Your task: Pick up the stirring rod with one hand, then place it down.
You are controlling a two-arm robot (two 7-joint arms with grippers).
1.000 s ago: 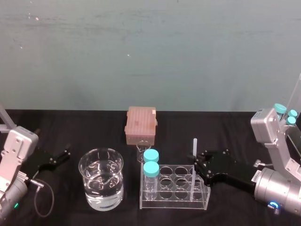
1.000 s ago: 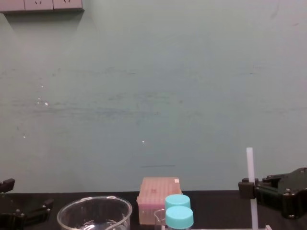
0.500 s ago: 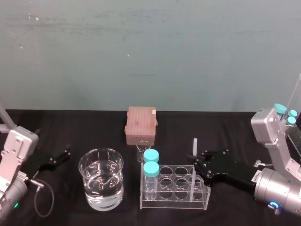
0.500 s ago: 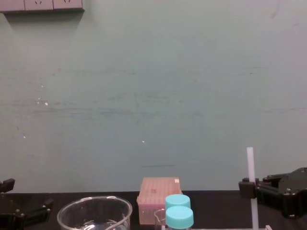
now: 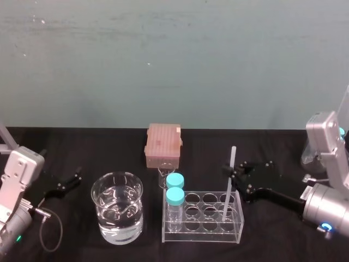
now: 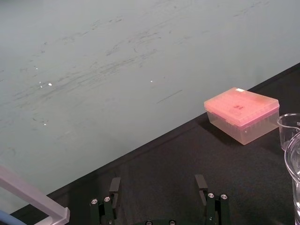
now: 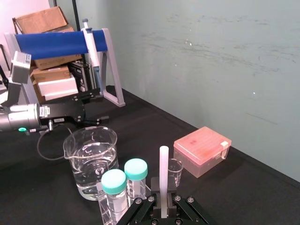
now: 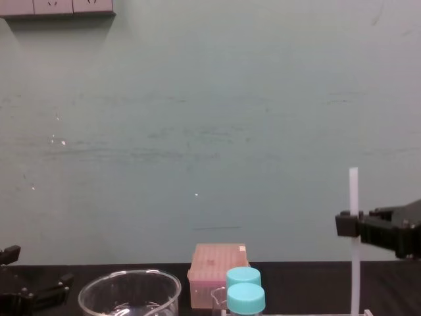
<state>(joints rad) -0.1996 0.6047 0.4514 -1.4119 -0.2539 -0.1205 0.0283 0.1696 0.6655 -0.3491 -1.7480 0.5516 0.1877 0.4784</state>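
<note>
The stirring rod (image 5: 227,191) stands in the rack (image 5: 204,236), grasped by right end effector (image 5: 231,171); left end effector (image 6: 158,187) lies released.

Head cam high, tilted down, chest cam low, facing fwd, both share pink box (image 5: 163,144)

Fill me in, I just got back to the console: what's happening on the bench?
The right gripper has its jaws shut on the stirring rod and has raised it over the last second; the rod's lower end is still inside the clear rack, at its right end. The left gripper is parked at the left, jaws open, apart from the beaker of water. The rod has not been set down yet.
</note>
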